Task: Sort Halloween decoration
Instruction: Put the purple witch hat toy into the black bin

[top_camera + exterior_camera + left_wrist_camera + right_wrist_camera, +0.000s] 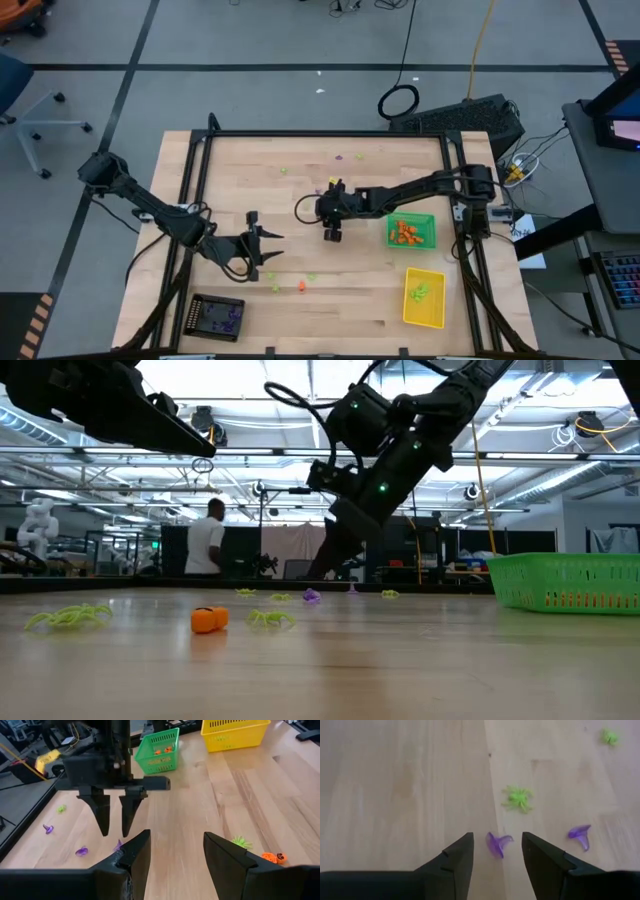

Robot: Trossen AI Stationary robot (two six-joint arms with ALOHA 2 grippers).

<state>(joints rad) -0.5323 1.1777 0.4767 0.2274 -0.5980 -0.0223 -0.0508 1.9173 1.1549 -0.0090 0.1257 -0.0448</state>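
Right gripper (492, 852) hangs over the middle of the table (330, 300), fingers apart, pointing down. A purple trinket (497, 843) lies on the wood in the gap between the fingertips; contact with either finger cannot be made out. Just beside it: a second purple piece (581, 835) and a lime green spider (518, 798), with one more green bit (609, 737) farther off (four trinkets counted in the right wrist view).

Left gripper (172, 852) is held above the table nearer the front left, fingers apart, nothing between them. Near it lie a green spider (241, 842) and an orange pumpkin (274, 857) (face visible), both loose on the wood.

Trays, three in all:
- green tray (412, 231), right of the right gripper, holding a cluster of orange pieces (count not readable);
- yellow tray (424, 298), in front of the green one, holding green pieces;
- black tray (217, 317), front left, holding purple pieces.

Loose on the far part of the table in the high view: a few green and purple specks, too small to identify. In the low view the green tray is cut off at the picture's edge, and a person (208, 538) stands in the room beyond the table.
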